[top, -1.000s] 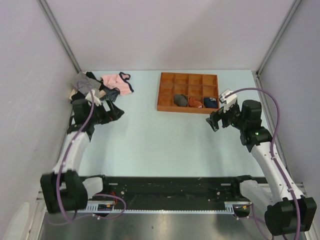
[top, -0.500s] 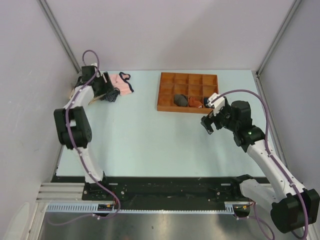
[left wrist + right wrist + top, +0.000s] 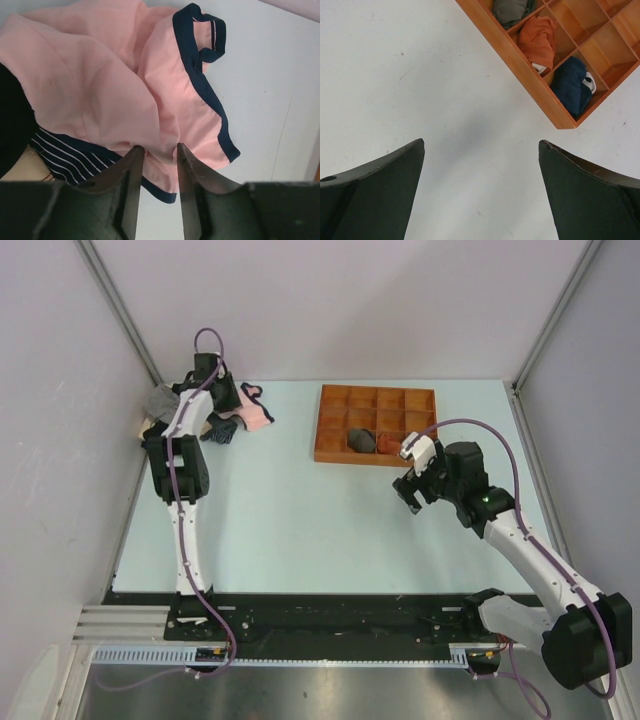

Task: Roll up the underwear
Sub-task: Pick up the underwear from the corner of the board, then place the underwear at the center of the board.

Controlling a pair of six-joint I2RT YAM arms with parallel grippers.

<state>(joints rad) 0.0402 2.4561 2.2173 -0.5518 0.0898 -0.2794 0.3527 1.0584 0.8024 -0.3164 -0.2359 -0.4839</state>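
The underwear (image 3: pixel 256 414) is light pink with navy edging and lies crumpled at the far left of the table, against a pile of other garments. My left arm reaches out to it, and the left gripper (image 3: pixel 229 404) sits on its left side. In the left wrist view the underwear (image 3: pixel 125 75) fills the frame, and the left gripper (image 3: pixel 157 146) has its jaws narrowed onto a pink fold near the navy-edged hem. My right gripper (image 3: pixel 411 491) hovers open over bare table in front of the tray; the right wrist view shows nothing in the right gripper (image 3: pixel 481 142).
A grey garment (image 3: pixel 162 402) and a black one (image 3: pixel 216 431) are heaped beside the underwear, with a navy striped piece (image 3: pixel 70 157) under it. The orange wooden tray (image 3: pixel 330 453) holds grey (image 3: pixel 361 440), orange (image 3: pixel 390 446) and navy (image 3: pixel 421 446) rolled bundles. Walls close in on both sides.
My left arm has stretched out from the near left to the far-left pile, and its jaws have narrowed onto the pink fabric. My right arm has drifted slightly left, still open.
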